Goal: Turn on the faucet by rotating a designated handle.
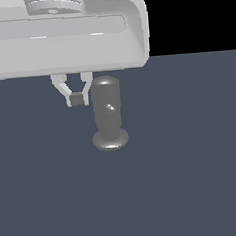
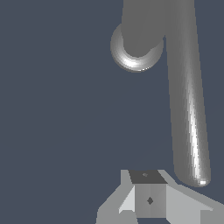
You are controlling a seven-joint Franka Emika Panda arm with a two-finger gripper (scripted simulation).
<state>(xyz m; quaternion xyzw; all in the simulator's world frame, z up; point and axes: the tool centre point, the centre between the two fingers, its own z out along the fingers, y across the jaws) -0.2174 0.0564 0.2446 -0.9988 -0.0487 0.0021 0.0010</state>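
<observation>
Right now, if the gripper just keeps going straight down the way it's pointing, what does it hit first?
Probably the bare floor. The gripper points down beside the faucet, on the exterior view's left. In the wrist view the handle runs alongside the fingertips, not clearly under them, though depth is unclear.

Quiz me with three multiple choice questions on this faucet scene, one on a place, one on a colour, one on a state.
1. In the exterior view, the gripper sits on which side of the faucet?
A. its left
B. its right
C. directly above

2. What colour is the faucet?
A. red
B. glossy grey
C. gold

3. How do the jaws stand?
A. closed on the handle
B. closed with nothing between
C. wide open

Answers: 1 A, the gripper hangs at the cylinder's left. 2 B, grey metallic sheen. 3 B, fingertips meet, handle lies beside them.
</observation>
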